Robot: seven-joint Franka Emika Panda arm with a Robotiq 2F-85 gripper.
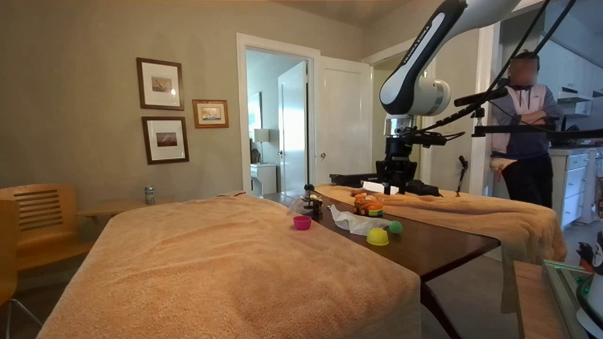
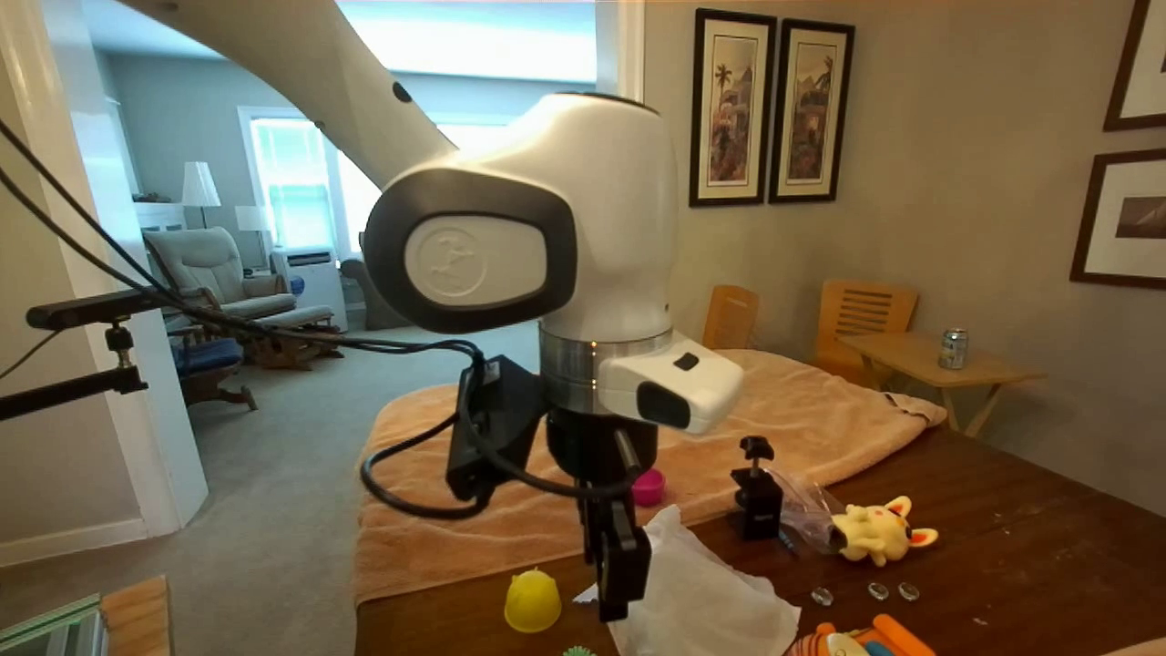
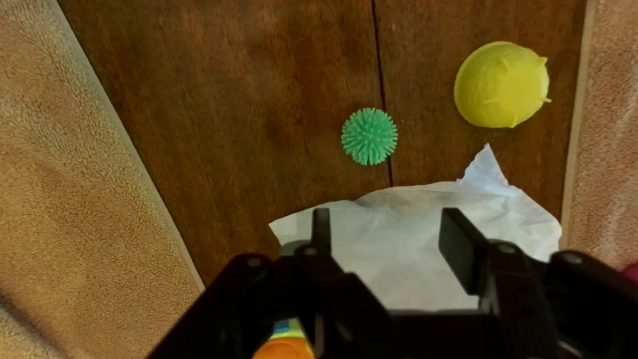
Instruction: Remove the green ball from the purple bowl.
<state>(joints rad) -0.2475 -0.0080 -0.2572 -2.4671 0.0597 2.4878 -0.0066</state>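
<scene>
The green ball (image 3: 369, 136) is small and spiky and lies on the dark wooden table, outside the bowl. It shows in both exterior views (image 1: 395, 227) (image 2: 579, 650), cut off by the lower edge in one of them. The purple bowl (image 1: 302, 222) is small, pink-magenta and upright on the orange towel's edge; it also shows in an exterior view (image 2: 649, 488), and only a sliver (image 3: 632, 271) is at the wrist view's right edge. Its inside is not visible. My gripper (image 3: 383, 234) is open and empty, pointing down above white paper, apart from ball and bowl.
A yellow cup (image 3: 503, 86) stands upside down near the ball. White paper (image 3: 394, 249) lies below my gripper. An orange toy (image 1: 368, 205), a black clamp (image 2: 758, 497) and a yellow plush (image 2: 879, 531) are on the table. Orange towels (image 1: 226, 263) flank the wood.
</scene>
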